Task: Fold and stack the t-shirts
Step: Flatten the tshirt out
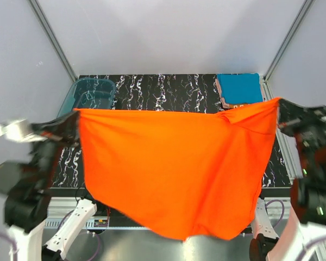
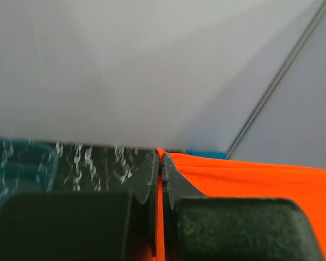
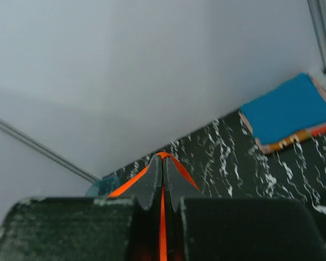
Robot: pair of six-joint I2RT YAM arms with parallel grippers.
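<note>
The orange-red t-shirt (image 1: 174,168) hangs spread in the air over the table (image 1: 152,89), stretched between the two arms. Its top edge runs almost straight from the table's left edge to its right edge, and the rest drapes down past the near edge. The left gripper (image 1: 73,117) is clamped on one top corner; its wrist view shows the cloth pinched thin between closed jaws. The right gripper (image 1: 280,109) is closed on the opposite corner in the same way.

Held high and taut like this, the shirt can hang flat under its own weight. I judge this to be preparation for laying it smooth on the table before any fold is made.

At the far right corner lies the teal blue t-shirt (image 1: 239,88), folded square on top of pinkish-orange t-shirts (image 1: 226,103) — the stack this one should join. A translucent tub (image 1: 89,93) sits at the far left corner, behind the shirt's top edge.
</note>
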